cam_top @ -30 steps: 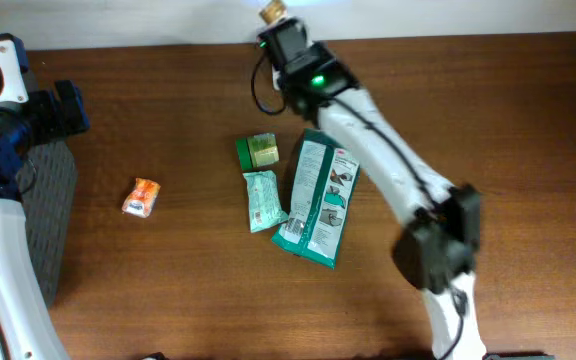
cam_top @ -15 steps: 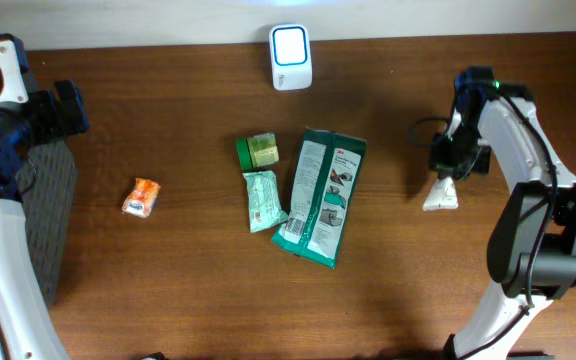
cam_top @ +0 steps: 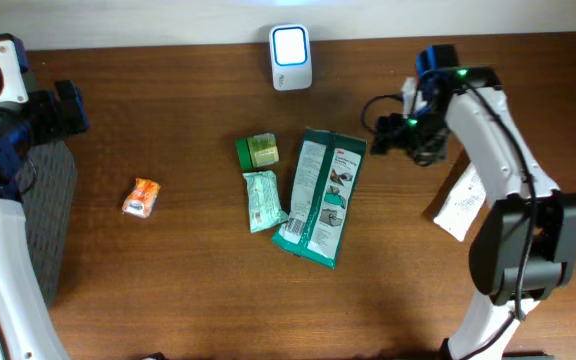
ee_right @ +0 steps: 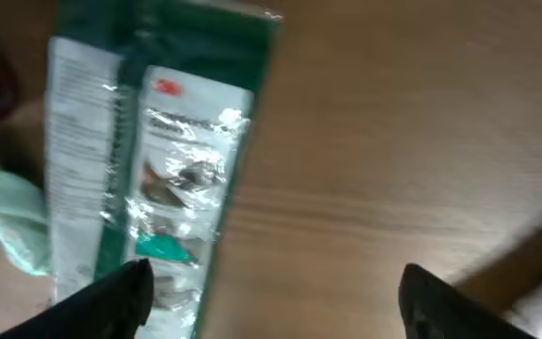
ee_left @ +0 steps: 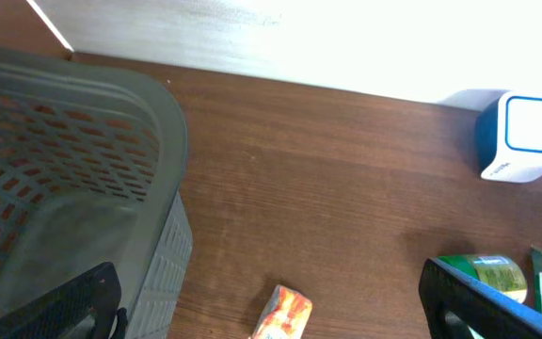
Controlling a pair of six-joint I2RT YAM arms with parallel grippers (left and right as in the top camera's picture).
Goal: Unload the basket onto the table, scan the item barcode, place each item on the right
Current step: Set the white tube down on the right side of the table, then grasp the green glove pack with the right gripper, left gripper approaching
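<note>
Plainly, white packet (cam_top: 458, 206) lies apart from right gripper (cam_top: 380, 136).

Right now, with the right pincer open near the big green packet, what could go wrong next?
The green packet seems to touch the mint packet, so the right pincer may drag both. Its glossy film could slip from the grip. The white packet lies partly under the right arm; a low swing might sweep it away.
</note>
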